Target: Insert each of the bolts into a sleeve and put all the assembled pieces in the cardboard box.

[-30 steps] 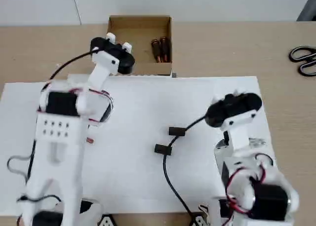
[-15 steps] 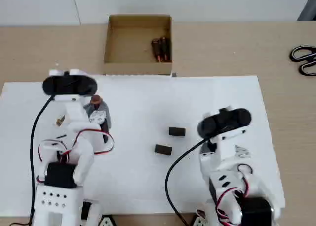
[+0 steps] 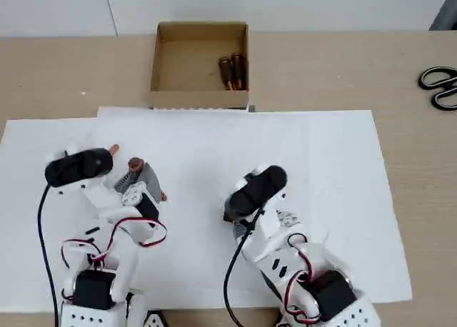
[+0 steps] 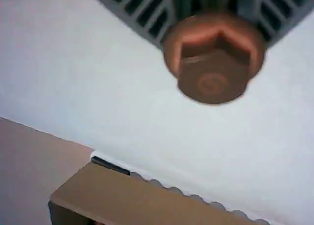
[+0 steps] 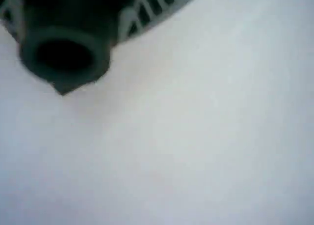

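Left claw [image 3: 141, 177] is clamped on a copper, hex-flanged bolt [image 4: 212, 58]. Right claw [image 5: 68, 14] grips a matte black hollow sleeve [image 5: 64, 58]. Smooth white paper [image 3: 300, 148] stretches from them to the far cardboard box [image 3: 163, 63].

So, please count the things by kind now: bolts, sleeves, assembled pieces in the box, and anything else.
Copper-coloured hex-head metal bolt, held: 1
Black tubular sleeve, held: 1
Copper-and-black assembled pieces in the box: 2
Open brown cardboard box: 1
Black-handled scissors: 1
White paper sheet: 1
Copper-coloured bolt, loose on the paper: at least 1
Total: at least 8
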Available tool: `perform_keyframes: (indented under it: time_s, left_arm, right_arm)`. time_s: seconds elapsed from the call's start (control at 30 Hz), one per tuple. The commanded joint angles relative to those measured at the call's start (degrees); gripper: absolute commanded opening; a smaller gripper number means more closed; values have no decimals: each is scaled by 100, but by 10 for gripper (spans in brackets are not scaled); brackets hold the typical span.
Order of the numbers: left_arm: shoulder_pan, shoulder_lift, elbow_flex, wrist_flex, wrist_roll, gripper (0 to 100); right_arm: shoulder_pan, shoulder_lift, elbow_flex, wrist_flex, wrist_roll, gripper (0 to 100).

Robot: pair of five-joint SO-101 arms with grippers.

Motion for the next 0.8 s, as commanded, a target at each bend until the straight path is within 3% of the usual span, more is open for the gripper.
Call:
perform_keyframes:
  time_s: [0.0, 0.17, 0.77]
  left_arm:
    - [290, -765, 338, -167, 26, 5]
    - [791, -941, 444, -299, 387, 6]
    - [1864, -941, 180, -360, 1064, 6]
  right_arm:
    - [-470, -40, 220, -549, -18, 2]
    - [-857, -4, 448, -884, 0, 2]
    - [-831, -40, 484, -910, 0, 2]
